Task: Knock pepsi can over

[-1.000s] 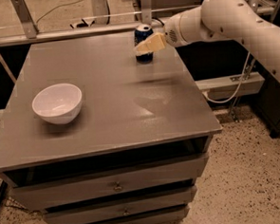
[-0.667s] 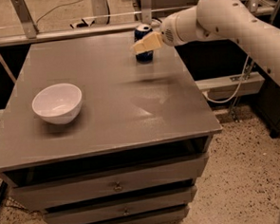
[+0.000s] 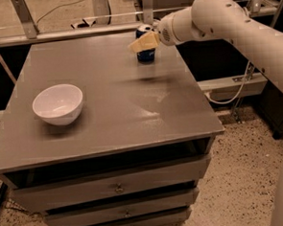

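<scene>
— Grey drawer table (image 3: 132, 115), white bowl (image 3: 58, 104) on the left. Where was the can?
— The pepsi can (image 3: 145, 56) stood upright at the far edge. The gripper (image 3: 142, 43) overlapped its upper half, fingers wide open, holding nothing.

The pepsi can (image 3: 146, 56) is seen upright near the far edge of the grey drawer cabinet (image 3: 132, 110). Its upper part is covered by the gripper (image 3: 139, 44), which is held before it from the right side. A white bowl (image 3: 58, 104) is placed well apart, on the left.
</scene>
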Action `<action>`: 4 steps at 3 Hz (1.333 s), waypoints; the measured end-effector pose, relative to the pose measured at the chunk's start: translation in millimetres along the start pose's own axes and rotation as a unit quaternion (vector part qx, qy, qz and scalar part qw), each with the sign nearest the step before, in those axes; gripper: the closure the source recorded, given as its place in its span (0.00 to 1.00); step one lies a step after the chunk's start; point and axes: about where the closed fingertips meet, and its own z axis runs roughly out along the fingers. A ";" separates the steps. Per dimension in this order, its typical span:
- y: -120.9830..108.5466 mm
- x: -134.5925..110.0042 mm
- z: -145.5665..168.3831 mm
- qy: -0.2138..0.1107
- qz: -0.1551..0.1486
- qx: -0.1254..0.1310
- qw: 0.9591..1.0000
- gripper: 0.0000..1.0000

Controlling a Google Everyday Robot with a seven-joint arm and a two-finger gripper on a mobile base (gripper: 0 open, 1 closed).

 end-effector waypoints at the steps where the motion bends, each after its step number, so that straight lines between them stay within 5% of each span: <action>1: -6.4 4.0 11.3 0.003 0.012 0.010 1.000 0.00; 4: -31.4 15.2 32.6 -0.003 0.030 0.024 0.999 0.00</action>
